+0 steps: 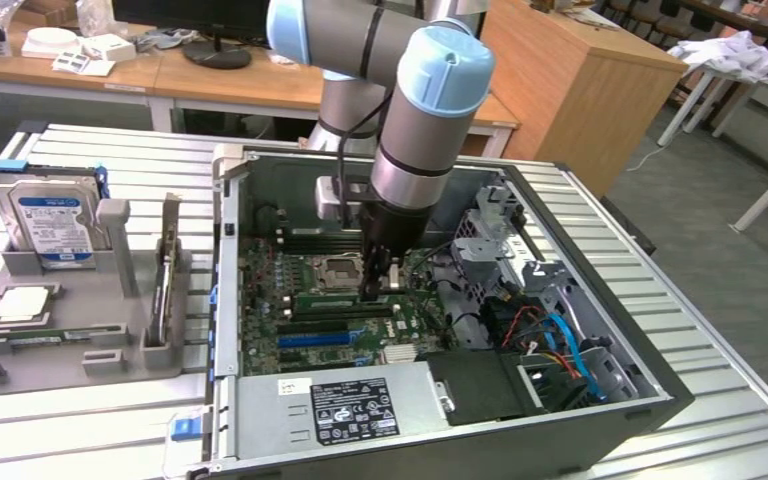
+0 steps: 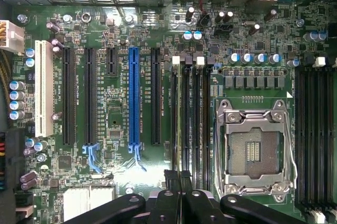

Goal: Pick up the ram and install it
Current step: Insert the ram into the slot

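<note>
My gripper (image 1: 381, 288) reaches down into the open computer case (image 1: 624, 390), close above the motherboard (image 1: 291, 345) beside the CPU socket (image 1: 341, 268). In the wrist view its black fingers (image 2: 179, 182) are pressed together, shut, with the thin green ram stick between them. They hover at one end of the black memory slots (image 2: 190, 119) next to the CPU socket (image 2: 255, 148). A narrow green stick that looks like another ram (image 1: 51, 341) lies flat in the grey fixture (image 1: 77, 365) at the exterior view's left, far from the gripper.
The grey fixture also holds a hard drive (image 1: 48, 218) and a square chip (image 1: 21, 305). A long blue slot (image 2: 134, 98) and several black expansion slots lie beside the memory slots. Cables (image 1: 558, 345) and a power supply (image 1: 351, 410) crowd the case's near side.
</note>
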`<move>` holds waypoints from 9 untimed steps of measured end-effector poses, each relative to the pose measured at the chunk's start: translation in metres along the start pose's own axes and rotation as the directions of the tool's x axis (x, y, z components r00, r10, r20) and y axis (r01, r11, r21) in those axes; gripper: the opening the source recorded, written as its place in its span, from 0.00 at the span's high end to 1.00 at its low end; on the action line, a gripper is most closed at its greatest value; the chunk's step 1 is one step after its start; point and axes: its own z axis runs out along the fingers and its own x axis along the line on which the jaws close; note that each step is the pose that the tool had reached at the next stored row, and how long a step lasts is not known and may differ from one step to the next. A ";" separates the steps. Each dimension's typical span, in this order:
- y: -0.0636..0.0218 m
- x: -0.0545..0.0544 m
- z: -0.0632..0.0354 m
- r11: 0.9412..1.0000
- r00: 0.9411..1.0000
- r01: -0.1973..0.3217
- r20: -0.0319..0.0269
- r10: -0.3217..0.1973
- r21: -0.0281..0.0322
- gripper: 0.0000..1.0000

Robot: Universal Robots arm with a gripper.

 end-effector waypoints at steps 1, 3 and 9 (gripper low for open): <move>0.0000 0.000 0.0000 1.000 1.000 0.000 0.000 0.000 0.000 0.88; 0.0000 0.000 0.0002 1.000 1.000 0.000 0.000 0.000 0.000 0.88; 0.0000 0.000 0.0022 1.000 1.000 0.000 0.000 0.000 0.000 0.88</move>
